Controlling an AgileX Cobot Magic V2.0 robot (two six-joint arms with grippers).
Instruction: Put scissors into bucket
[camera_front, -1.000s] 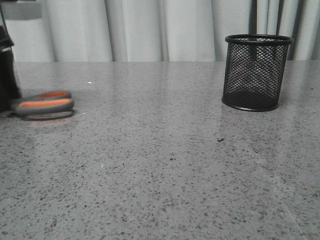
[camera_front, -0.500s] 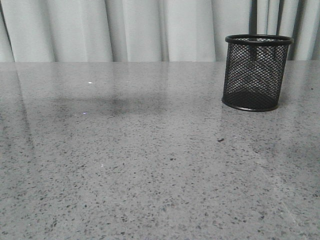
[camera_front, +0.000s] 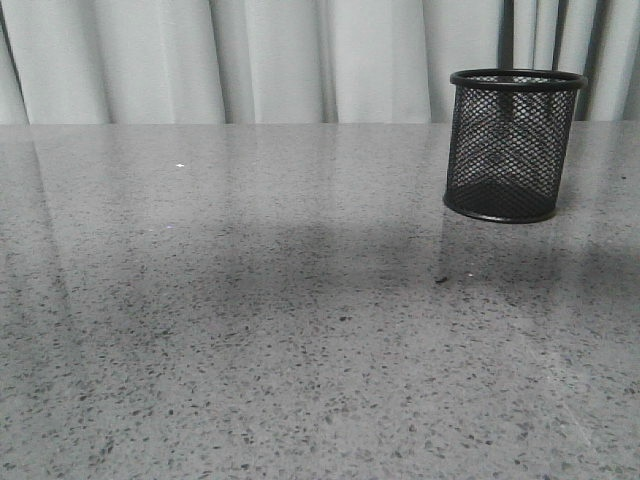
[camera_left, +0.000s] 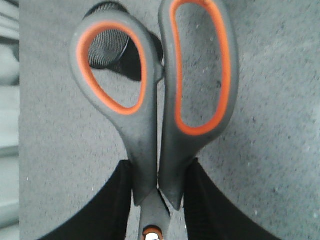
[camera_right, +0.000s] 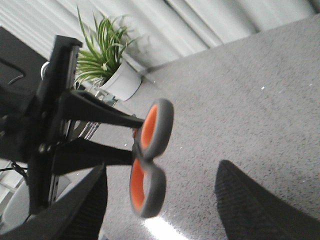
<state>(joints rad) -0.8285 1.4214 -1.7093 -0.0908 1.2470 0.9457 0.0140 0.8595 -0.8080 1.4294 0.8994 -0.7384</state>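
Observation:
The bucket (camera_front: 515, 145), a black wire-mesh cup, stands upright at the table's back right. Neither gripper nor the scissors show in the front view; only a broad shadow lies mid-table. In the left wrist view my left gripper (camera_left: 159, 172) is shut on the scissors (camera_left: 145, 135) just below the grey, orange-lined handle loops, and the bucket (camera_left: 107, 47) shows through one loop, farther off. In the right wrist view the scissors (camera_right: 150, 160) hang in the air from my left arm (camera_right: 75, 125). My right gripper (camera_right: 162, 170) is open and empty, with the scissors some way beyond it.
The grey speckled table (camera_front: 300, 330) runs to light curtains (camera_front: 270, 60) at the back. A potted green plant (camera_right: 102, 55) stands beyond the table's end in the right wrist view.
A few seconds ago the scissors and my left gripper were at the front view's left edge, low over the table. They have left that view, and their shadow has drifted right toward mid-table.

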